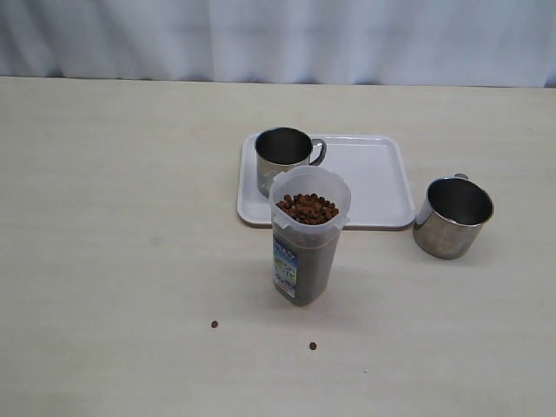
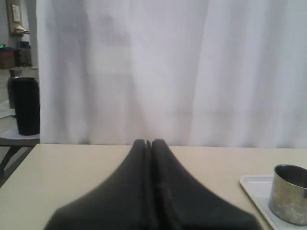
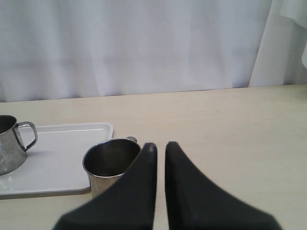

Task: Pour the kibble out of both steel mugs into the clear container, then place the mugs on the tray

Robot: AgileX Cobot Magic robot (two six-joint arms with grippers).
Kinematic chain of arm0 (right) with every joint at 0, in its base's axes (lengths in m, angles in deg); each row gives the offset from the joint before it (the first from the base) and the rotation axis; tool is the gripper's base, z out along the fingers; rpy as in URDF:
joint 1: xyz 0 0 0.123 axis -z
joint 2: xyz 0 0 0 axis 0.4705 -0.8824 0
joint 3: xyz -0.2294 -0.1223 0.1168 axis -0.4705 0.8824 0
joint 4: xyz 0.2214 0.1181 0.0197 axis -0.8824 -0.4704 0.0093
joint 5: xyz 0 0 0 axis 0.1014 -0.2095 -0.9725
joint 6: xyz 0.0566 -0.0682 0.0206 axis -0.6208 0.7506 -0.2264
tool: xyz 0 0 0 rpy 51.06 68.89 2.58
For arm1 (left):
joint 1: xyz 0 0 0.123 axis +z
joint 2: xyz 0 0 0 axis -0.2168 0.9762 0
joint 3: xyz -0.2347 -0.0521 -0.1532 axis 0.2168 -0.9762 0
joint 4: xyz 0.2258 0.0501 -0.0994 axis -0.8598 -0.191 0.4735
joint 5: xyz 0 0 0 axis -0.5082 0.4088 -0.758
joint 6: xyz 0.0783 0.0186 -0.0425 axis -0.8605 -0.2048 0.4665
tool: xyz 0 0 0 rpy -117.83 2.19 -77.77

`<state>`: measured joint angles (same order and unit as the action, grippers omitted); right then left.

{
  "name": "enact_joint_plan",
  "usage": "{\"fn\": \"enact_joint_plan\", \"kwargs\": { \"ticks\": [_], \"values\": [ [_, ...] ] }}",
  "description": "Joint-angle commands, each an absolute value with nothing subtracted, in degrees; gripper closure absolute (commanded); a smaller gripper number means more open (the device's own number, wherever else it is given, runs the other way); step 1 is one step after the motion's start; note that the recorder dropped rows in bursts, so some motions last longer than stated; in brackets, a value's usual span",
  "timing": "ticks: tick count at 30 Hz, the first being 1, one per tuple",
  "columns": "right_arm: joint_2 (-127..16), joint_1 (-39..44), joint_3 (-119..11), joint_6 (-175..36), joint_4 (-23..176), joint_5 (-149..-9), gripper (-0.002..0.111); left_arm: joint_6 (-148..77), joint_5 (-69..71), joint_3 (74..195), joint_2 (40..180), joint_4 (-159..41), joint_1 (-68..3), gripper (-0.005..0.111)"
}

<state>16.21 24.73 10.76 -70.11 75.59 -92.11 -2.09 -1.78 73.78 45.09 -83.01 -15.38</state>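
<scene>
While neither arm shows in the exterior view, each wrist view shows its own tool: the left gripper [image 2: 147, 143] has its black fingers pressed together on nothing, and the right gripper [image 3: 160, 145] is likewise clenched and empty, with only a thin slit between its fingers. Nearest on the table [image 1: 113, 261] in the exterior view lie two stray pellets [image 1: 215, 324], apart from each other and in front of the clear container [image 1: 306, 252]. The container stands upright near the middle, filled with kibble [image 1: 307, 208] almost to its rim, its blue-and-white label low on the side. Just behind it is the tray [image 1: 373, 187], and the tray mug [image 1: 280, 156] stands upright on the tray's left part with its handle turned right. The loose mug [image 1: 452, 217] stands on the bare table just beside the tray's right edge; no kibble shows inside it. In the right wrist view this loose mug [image 3: 111, 163] sits close against the right gripper, partly hidden by one finger, while the tray mug [image 3: 12, 143] is farther off. In the left wrist view the tray mug [image 2: 290, 194] is ahead of the left gripper and well to one side. A white curtain [image 1: 278, 39] hangs beyond the table's far edge.
</scene>
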Motion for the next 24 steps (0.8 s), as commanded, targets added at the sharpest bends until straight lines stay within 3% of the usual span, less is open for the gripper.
{"fn": "enact_joint_plan", "kwargs": {
  "ticks": [1, 24],
  "values": [
    [16.41, 24.77, 10.89, -69.47, 75.34, -92.26, 0.104, -22.01, 0.22, 73.55, 44.78, -64.65, -15.75, 0.107],
    [16.41, 24.77, 10.89, -69.47, 75.34, -92.26, 0.104, -29.72, 6.72, 73.55, 44.78, -59.03, -15.75, 0.107]
  ]
}}
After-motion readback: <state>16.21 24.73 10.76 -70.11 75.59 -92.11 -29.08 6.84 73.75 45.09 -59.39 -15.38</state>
